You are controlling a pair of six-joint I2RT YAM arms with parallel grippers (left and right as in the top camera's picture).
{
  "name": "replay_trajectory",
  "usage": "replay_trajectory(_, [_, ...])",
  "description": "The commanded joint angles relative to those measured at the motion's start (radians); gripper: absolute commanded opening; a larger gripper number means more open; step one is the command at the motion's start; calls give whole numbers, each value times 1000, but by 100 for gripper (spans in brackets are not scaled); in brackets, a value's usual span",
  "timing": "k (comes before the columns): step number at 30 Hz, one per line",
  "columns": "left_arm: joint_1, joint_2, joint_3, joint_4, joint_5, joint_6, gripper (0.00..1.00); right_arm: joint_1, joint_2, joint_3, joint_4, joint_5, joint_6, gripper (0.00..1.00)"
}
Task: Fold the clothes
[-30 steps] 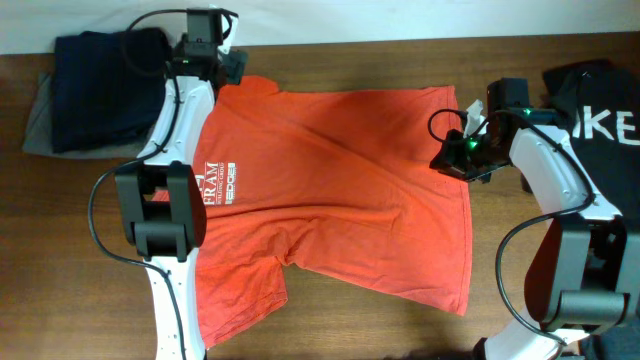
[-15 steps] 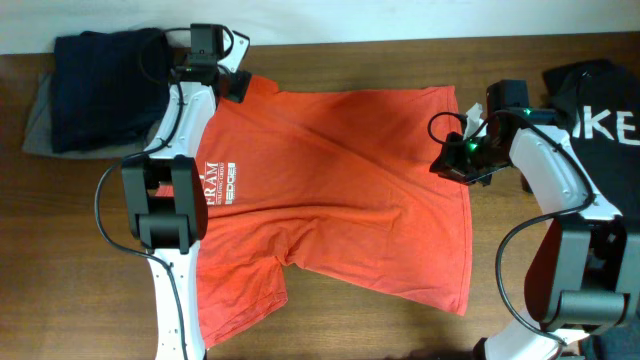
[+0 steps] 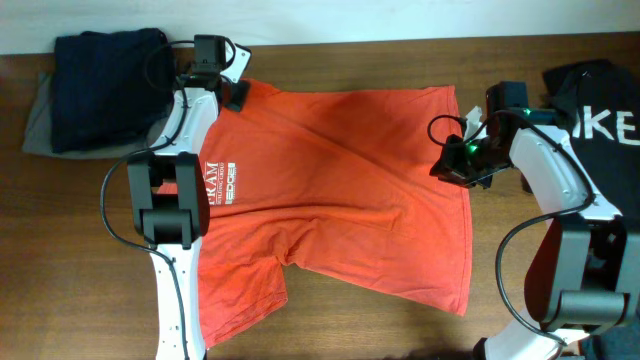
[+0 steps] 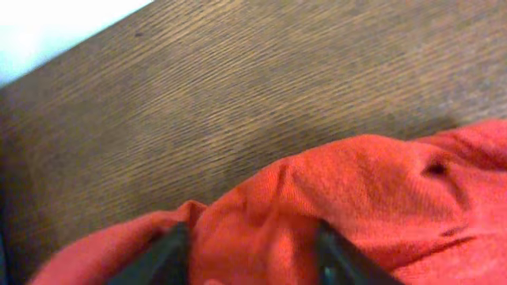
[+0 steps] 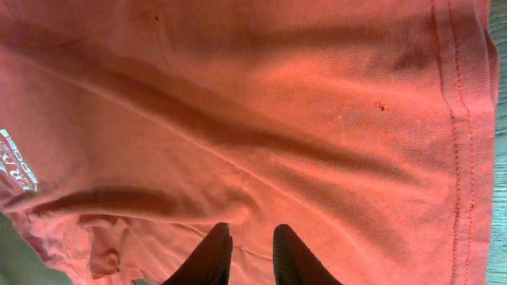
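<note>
1. A wooden table [image 3: 400, 330] seen from above, with a robot arm on either side.
2. The orange-red T-shirt [image 3: 340, 180] lies spread nearly flat across the middle of the table. Its hem is toward the right arm and its sleeves are toward the left arm. Shallow creases run across it. It looks light, soft and limp, so it would probably sag, stretch and drag on the wood rather than keep its shape. The stitched edges look like the firmest places to grip, namely the hem corners, the sleeve ends and the shoulders.
3. A navy folded pile [image 3: 100, 80] sits on a grey cloth [image 3: 35, 120] at the far left corner, just beside the shirt's upper sleeve. A swinging sleeve could catch on it.
4. A black garment [image 3: 600, 110] with white letters lies at the far right, behind the right arm and apart from the shirt.
5. The left arm's own links lie over the shirt's neck side, beside the small white logo [image 3: 218, 185], and may pin the cloth there.
6. The left gripper [image 4: 252, 237] is at the shirt's upper-left shoulder. Its jaws are partway open, with one finger on either side of a raised ridge of cloth, and no firm pinch is visible.
7. The right gripper [image 5: 250, 229] is over the shirt's hem edge, and its fingers are nearly together. They are not holding any cloth.
</note>
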Motion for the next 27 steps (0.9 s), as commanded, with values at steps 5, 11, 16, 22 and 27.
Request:
replay_trajectory(5, [4, 21, 124, -8, -55, -88, 13, 7, 7, 15, -3, -2, -4, 23])
replay_trajectory(11, [5, 19, 331, -93, -130, -176, 1, 7, 7, 15, -3, -1, -4, 23])
replay_trajectory(16, [4, 19, 450, -169, -34, -217, 14, 7, 7, 15, 5, -1, -4, 23])
replay_trajectory(22, [-10, 51, 447, -294, 232, -220, 77, 7, 7, 15, 17, -2, -4, 23])
replay_trajectory(27, [-56, 96, 447, -329, 229, -219, 78, 7, 7, 15, 16, -2, -4, 23])
